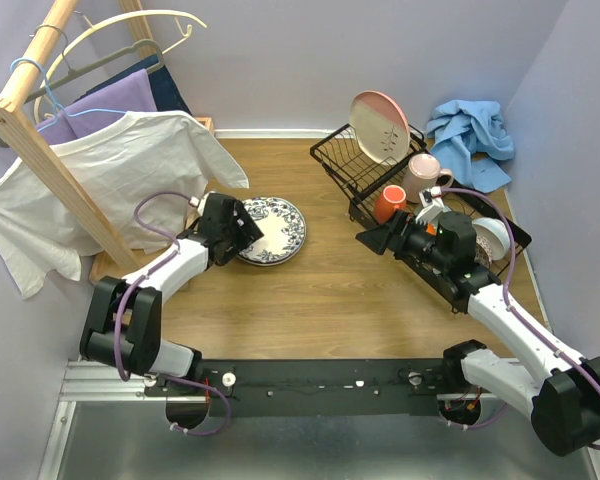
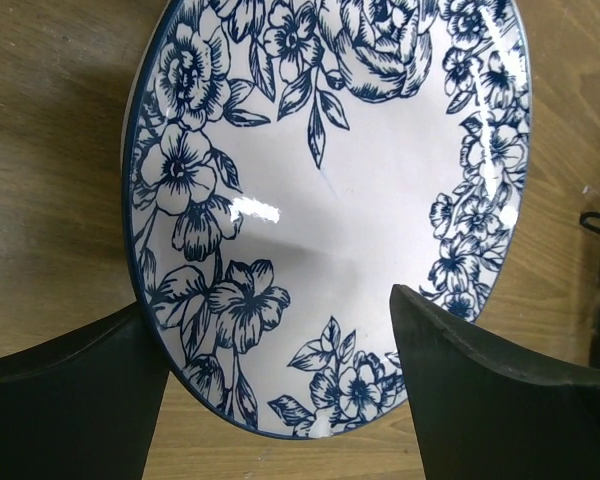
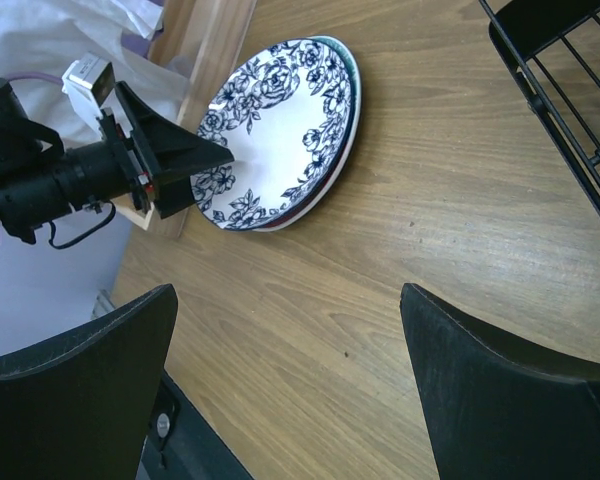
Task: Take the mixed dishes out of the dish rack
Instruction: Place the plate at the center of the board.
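The black wire dish rack (image 1: 352, 165) stands at the right. A pink-and-cream plate (image 1: 380, 125) stands upright in it, with a pink mug (image 1: 425, 175), an orange mug (image 1: 388, 203) and a pale bowl (image 1: 492, 238). A blue floral plate (image 1: 277, 228) tops a small stack on the table; it also shows in the right wrist view (image 3: 280, 130). My left gripper (image 1: 242, 228) is open, with its fingers on either side of the plate's near rim (image 2: 270, 420). My right gripper (image 1: 372, 238) is open and empty above bare wood (image 3: 287, 290), beside the rack.
A wooden clothes stand (image 1: 40, 150) with hangers and a white shirt (image 1: 130, 160) fills the left side; its base is just left of the plate stack. A blue cloth (image 1: 475, 135) lies at the back right. Purple walls close in the back and the right.
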Controlling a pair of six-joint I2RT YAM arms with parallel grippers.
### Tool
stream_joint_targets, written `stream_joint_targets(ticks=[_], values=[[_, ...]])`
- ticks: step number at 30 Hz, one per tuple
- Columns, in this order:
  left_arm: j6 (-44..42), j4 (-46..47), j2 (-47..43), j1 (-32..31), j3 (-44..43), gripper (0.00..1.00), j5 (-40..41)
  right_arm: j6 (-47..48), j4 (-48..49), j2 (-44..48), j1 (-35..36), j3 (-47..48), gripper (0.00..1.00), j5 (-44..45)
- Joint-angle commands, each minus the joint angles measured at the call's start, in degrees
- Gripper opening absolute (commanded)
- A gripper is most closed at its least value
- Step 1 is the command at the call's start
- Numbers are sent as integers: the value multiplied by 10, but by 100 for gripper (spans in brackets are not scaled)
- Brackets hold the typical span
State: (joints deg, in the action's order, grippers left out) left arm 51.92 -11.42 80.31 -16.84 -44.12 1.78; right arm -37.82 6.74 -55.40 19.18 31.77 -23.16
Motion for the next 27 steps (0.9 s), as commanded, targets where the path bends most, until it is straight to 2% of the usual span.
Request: stream_joint_targets(ticks=[1, 4, 11, 27], values=[[-40, -18, 26, 0, -33, 93, -18, 16, -13, 2, 0, 22, 100, 19], [-52, -33, 40, -2, -45, 94, -32, 24, -22, 1, 1, 29, 100, 23], [-74, -83, 38, -6, -61, 99, -6, 36, -32, -4, 1, 41, 100, 29], [-83, -100, -2, -6, -18, 99, -5, 68, -52, -30, 1, 74, 100, 51]])
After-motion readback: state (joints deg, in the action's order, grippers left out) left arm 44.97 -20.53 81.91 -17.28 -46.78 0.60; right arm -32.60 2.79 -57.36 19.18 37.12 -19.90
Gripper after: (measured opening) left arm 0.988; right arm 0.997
